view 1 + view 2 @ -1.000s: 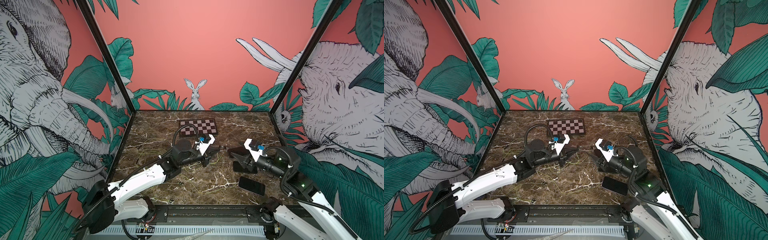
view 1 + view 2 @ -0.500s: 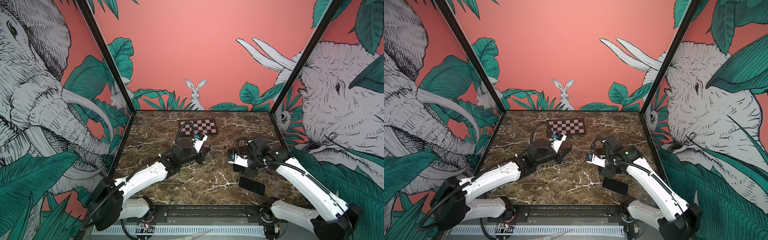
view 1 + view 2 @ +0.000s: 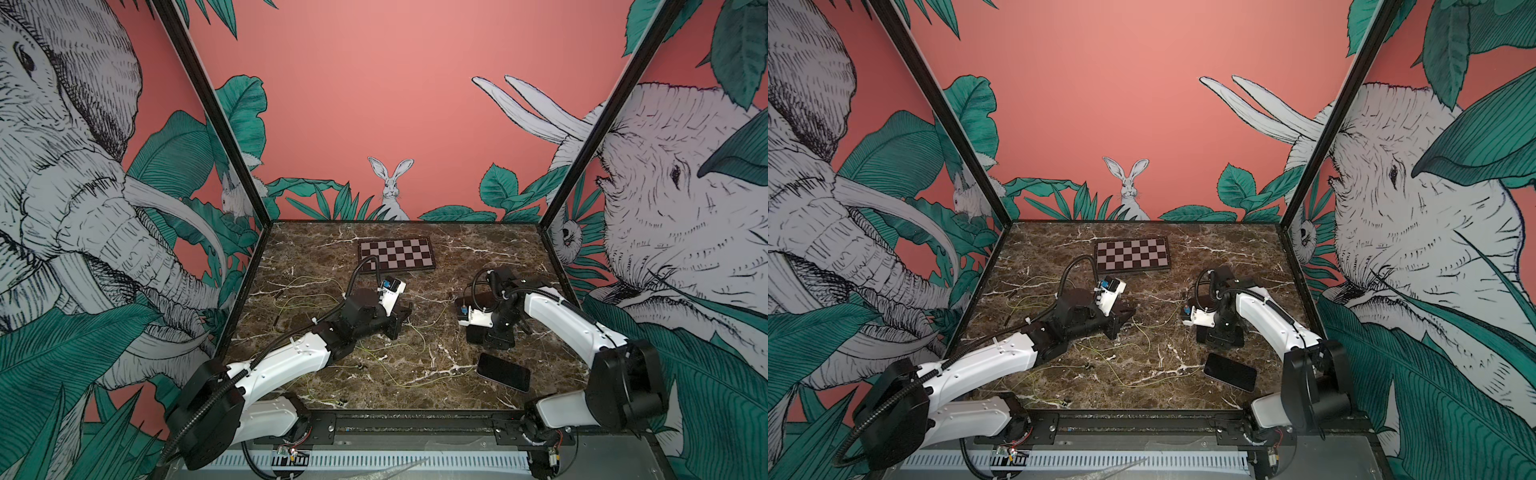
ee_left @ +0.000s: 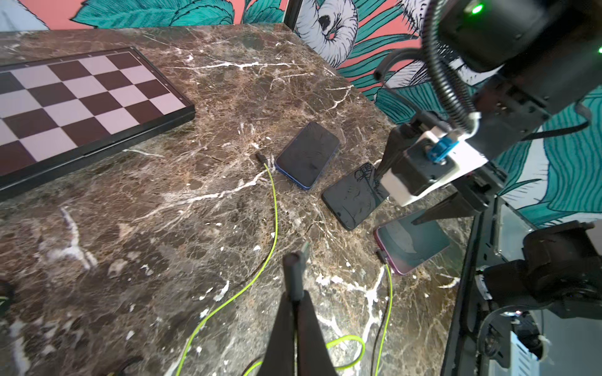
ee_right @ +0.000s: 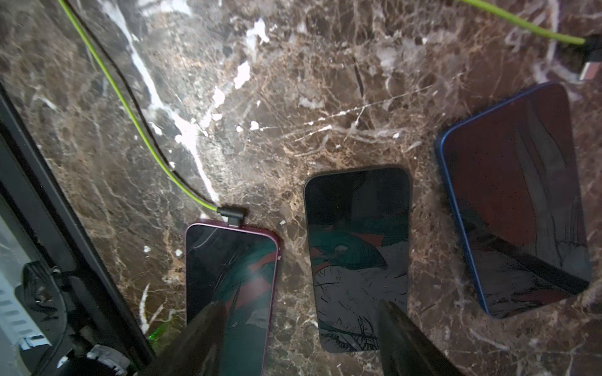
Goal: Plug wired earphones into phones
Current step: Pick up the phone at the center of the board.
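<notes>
- The left tool (image 4: 294,294) has its fingers pressed together, pinching a dark earphone plug (image 4: 294,273). The plug's metal tip points toward the row of phones.
- The right tool (image 5: 301,304) hangs low over the phones with its fingers spread wide and nothing between them. In the right wrist view one finger shows in front of the magenta-edged phone (image 5: 231,276) and the other in front of the black phone (image 5: 358,244).
- Three phones lie face up, side by side, on the marble desk (image 4: 163,211). The magenta-edged phone is nearest the front rail, the black phone is in the middle, and the blue-edged phone (image 5: 514,201) is farthest back.
- An angled plug (image 5: 232,215) sits in the end of the magenta-edged phone, and its yellow-green cord (image 5: 130,110) runs away across the desk.
- A loose plug (image 5: 592,52) lies on the desk just beside a corner of the blue-edged phone, not in it. Its cord (image 4: 275,208) trails back toward the left tool.
- A checkerboard (image 3: 397,254) lies flat at the back of the desk, well apart from the phones.
</notes>
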Robot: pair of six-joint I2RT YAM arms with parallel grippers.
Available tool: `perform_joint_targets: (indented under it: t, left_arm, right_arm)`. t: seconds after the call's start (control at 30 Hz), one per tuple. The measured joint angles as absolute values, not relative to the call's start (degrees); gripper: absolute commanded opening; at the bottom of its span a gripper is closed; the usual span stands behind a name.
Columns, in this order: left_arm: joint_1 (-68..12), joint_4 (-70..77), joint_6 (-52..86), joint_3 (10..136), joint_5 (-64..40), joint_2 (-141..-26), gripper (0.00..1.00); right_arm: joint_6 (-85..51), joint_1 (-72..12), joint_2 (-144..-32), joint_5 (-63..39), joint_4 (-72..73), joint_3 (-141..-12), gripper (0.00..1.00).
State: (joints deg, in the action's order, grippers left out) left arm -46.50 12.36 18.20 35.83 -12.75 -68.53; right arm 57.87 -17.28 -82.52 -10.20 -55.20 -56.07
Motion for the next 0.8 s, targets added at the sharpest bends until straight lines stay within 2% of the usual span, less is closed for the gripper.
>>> perform_joint_targets:
  t: [0.3, 0.8]
  left_arm:
    - [-46.4, 12.4, 16.7, 33.6, -10.2, -67.2, 0.0]
    - [-46.5, 12.0, 15.8, 32.2, -8.0, -64.5, 0.0]
  right_arm:
    - [63.7, -15.4, -87.2, -9.1, -46.8, -54.3, 0.81]
    - [66.3, -14.9, -94.5, -7.6, -47.4, -56.3, 0.87]
